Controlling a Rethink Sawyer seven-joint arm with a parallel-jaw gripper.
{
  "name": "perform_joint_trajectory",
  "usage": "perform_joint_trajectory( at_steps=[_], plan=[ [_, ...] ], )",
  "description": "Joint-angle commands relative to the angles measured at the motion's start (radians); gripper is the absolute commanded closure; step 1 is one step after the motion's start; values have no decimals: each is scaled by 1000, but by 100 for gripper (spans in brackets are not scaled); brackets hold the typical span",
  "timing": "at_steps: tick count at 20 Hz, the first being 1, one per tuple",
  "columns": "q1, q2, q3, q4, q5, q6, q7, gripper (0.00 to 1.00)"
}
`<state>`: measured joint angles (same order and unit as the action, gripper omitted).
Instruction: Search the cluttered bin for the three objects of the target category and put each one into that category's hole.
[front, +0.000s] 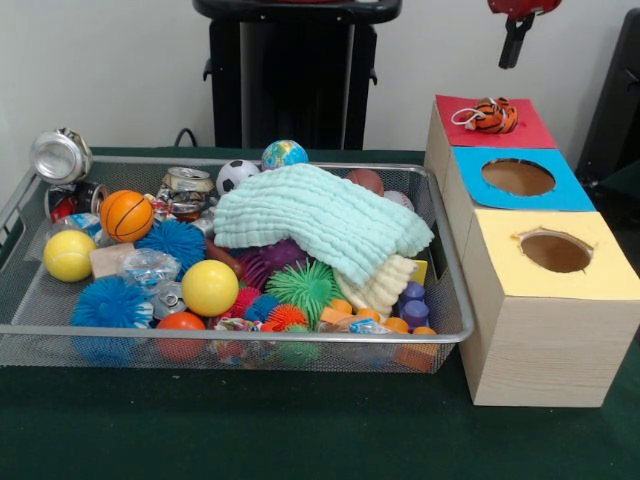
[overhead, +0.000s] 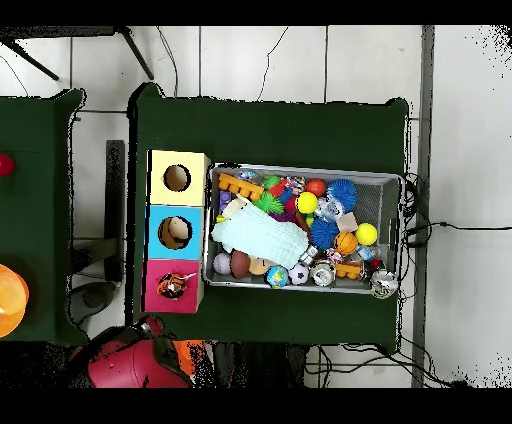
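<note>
One toy (front: 492, 116), orange and black striped with a white loop, lies on the red box top (front: 530, 130), covering its hole; it looks lodged there rather than dropped through, though I cannot tell. If striped soft toys are the target category, two more probably remain to be found. Blue hole (front: 518, 177) and yellow hole (front: 556, 250) stand open; something pale seems to lie in the blue one in the overhead view. The bin (front: 455, 300) is full of balls, cans and spiky toys, with a cloth (front: 320, 220) hiding much of it. The gripper (front: 516, 40) hangs above the red box, apart from the toy; whether its fingers are spread I cannot tell.
</note>
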<state>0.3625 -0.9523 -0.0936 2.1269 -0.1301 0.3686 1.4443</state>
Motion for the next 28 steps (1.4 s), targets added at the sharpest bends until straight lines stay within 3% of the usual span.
perform_joint_trajectory(
  at_steps=[1, 6, 16, 28],
  plan=[
    [-3, 23, -32, -123, -26, 46, 168, 100],
    [0, 40, -38, -143, -35, 6, 170, 100],
    [33, 92, -113, -217, -102, 29, 144, 100],
    [40, 157, -128, -210, -117, -30, 161, 100]
  ],
)
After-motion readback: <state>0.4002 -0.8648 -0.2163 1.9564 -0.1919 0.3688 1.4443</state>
